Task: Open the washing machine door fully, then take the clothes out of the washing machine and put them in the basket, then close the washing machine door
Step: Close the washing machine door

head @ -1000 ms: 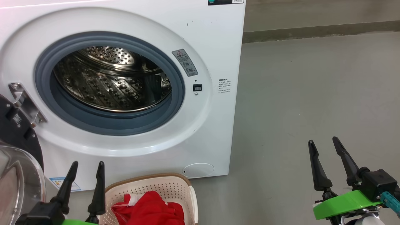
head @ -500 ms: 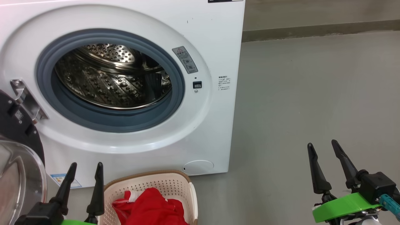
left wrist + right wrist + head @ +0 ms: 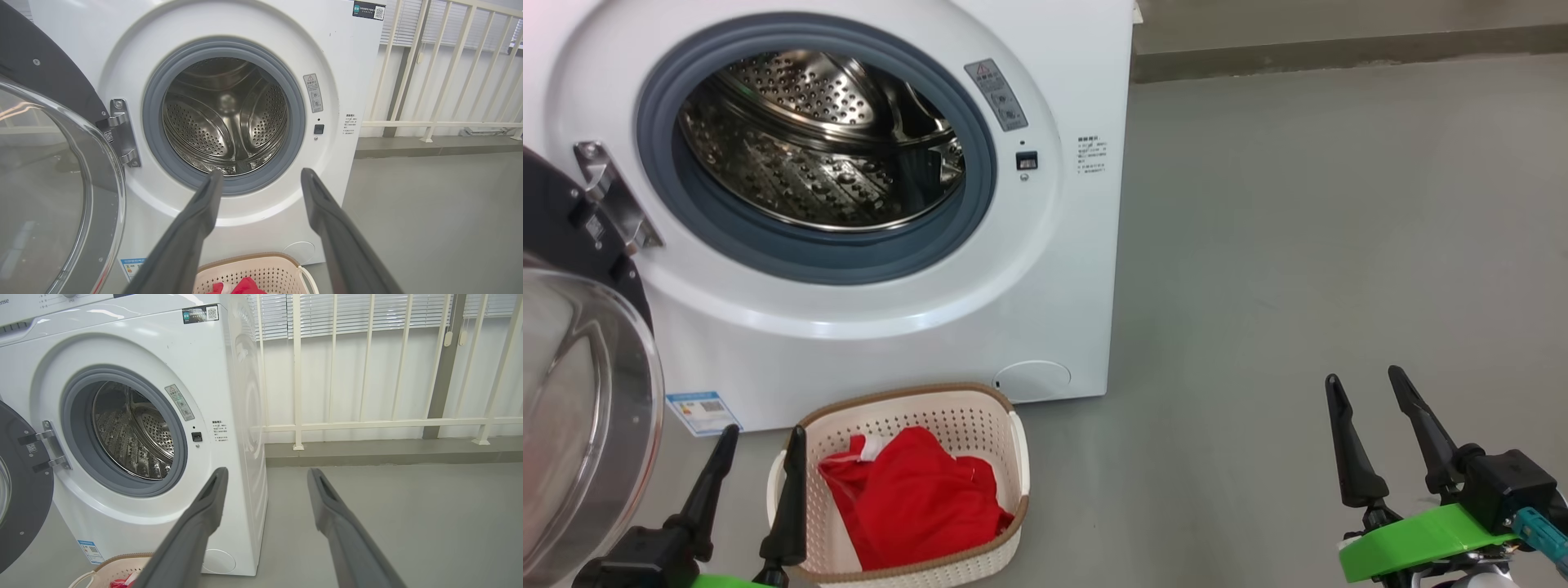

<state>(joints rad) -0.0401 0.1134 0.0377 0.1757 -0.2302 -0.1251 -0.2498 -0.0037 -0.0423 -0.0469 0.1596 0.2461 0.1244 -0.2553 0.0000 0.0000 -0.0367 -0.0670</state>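
The white washing machine (image 3: pixel 1045 245) stands at upper left, its steel drum (image 3: pixel 825 147) bare inside. The washing machine door (image 3: pixel 580 392) hangs swung open on the left, black rim and clear glass bowl toward me. The cream basket (image 3: pixel 1005 441) sits on the floor below the opening, red clothes (image 3: pixel 915 506) lying in it. My left gripper (image 3: pixel 760 445) is open just left of the basket's near rim, holding nothing. My right gripper (image 3: pixel 1364 382) is open over bare floor far to the right. The left wrist view looks between its fingers (image 3: pixel 204 212) at the drum (image 3: pixel 224 118).
Grey floor (image 3: pixel 1298 245) stretches right of the machine. A low grey kerb (image 3: pixel 388 451) and white railing (image 3: pixel 367 424) with blinds run along the back wall. A blue label (image 3: pixel 703 411) is stuck low on the machine's front.
The whole head picture has shifted: the machine sits higher and smaller, and more of the basket and door shows. That is camera motion. Both grippers stay open and empty.
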